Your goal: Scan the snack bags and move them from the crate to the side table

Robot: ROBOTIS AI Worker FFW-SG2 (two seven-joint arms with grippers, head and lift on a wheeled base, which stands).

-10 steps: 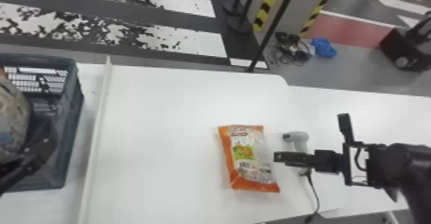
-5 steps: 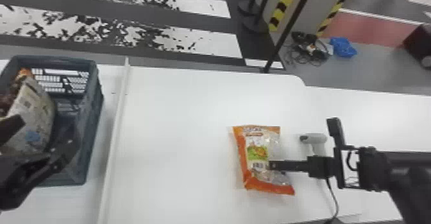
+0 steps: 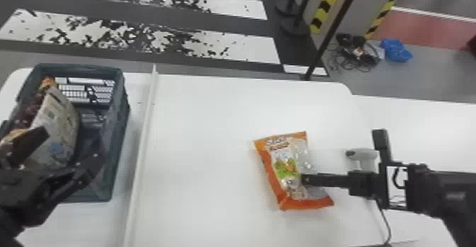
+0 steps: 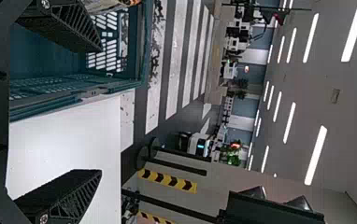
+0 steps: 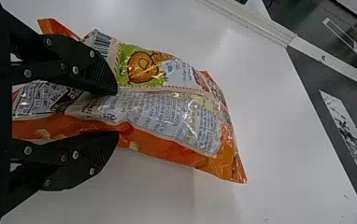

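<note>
The orange snack bag (image 3: 283, 172) is at the middle right of the white table in the head view, and my right gripper (image 3: 304, 179) grips it from the right. Seen from the right wrist, the bag (image 5: 167, 116) is pinched between the two fingers of the right gripper (image 5: 117, 113). My left gripper (image 3: 72, 147) stands open over the crate (image 3: 118, 140) at the left. Inside the crate leans another snack bag (image 3: 60, 129), pale with a patterned face. The left wrist view has the left gripper (image 4: 101, 111) with nothing between its fingers, beside the crate's wall (image 4: 78, 91).
A handheld scanner (image 3: 366, 158) with a cable stands right of the orange bag, close behind the right gripper. A raised white strip (image 3: 141, 150) runs between crate and bag. Beyond the far edge of the table (image 3: 212, 97) are floor posts.
The head view has turned left. My right gripper has moved from the bag's right side onto it and shut on it; the bag has shifted left, away from the scanner.
</note>
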